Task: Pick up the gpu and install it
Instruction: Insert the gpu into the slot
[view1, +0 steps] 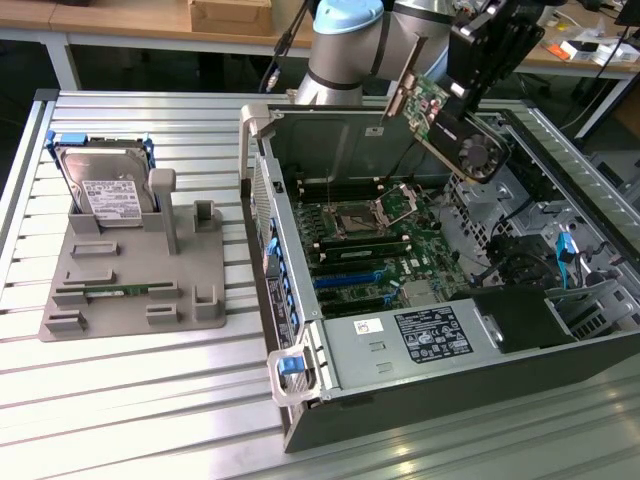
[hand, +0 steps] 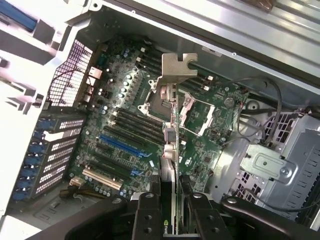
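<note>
Work stood at the carrying part. In the exterior view, the gripper (view1: 462, 92) was closed on the gpu (view1: 445, 120) and held it up in the air, over the open computer case (view1: 300, 230). The gpu hung tilted, with its silver bracket (view1: 403, 100) as the higher end, toward the exterior view's left. It touched nothing but the gripper. Under it lay the motherboard (view1: 370, 240), and the blue slots (view1: 345, 282) were lower down and well apart from the gpu. In the wrist view, the gpu was seen from its thin edge, like a line running out from between the two black fingers (hand: 146, 215), which pressed on its flat sides. The blue slots sat off to one side of that line, not under it. To do this part well, the arm would likely have to go slow and keep the grip firm, so the gpu could not slip or turn. The gpu would probably need to be made level and its bottom edge put right over one long slot, with the bracket at the back wall of the case. The cables (hand: 276, 107) near the drive cage looked like something to stay away from.
</note>
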